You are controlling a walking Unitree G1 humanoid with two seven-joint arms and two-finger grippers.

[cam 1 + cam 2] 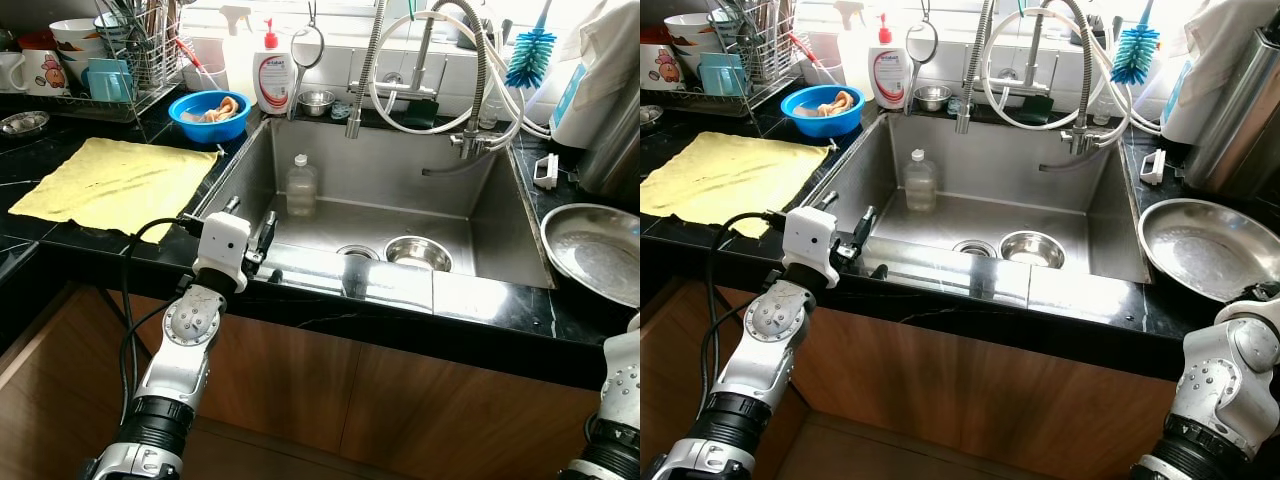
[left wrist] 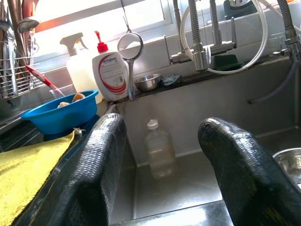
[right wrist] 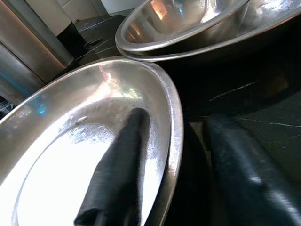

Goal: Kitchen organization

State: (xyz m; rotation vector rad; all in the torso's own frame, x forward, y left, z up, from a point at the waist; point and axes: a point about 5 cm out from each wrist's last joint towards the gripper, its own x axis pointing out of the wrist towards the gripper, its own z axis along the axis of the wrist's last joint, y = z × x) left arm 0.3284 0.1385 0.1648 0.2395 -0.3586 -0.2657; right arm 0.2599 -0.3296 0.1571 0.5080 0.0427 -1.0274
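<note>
My left gripper (image 1: 250, 218) hovers at the sink's (image 1: 500, 200) near-left corner, open with nothing between its fingers (image 2: 96, 169). Beyond it a clear plastic bottle (image 1: 301, 186) stands upright against the sink's back wall, and a small steel bowl (image 1: 418, 252) lies by the drain. On the counter at the right rests a wide steel plate (image 1: 595, 250). My right gripper (image 3: 181, 120) is open astride that plate's rim (image 3: 173, 136), one finger (image 3: 127, 155) over the inside, the other outside on the black counter.
A yellow cloth (image 1: 115, 185) covers the left counter. Behind it are a blue bowl (image 1: 210, 115), a soap bottle (image 1: 272, 75), a dish rack (image 1: 120, 60) and a small steel bowl (image 1: 316, 100). Faucet hoses (image 1: 440, 90) hang over the sink. Another steel basin (image 3: 188, 23) sits beyond the plate.
</note>
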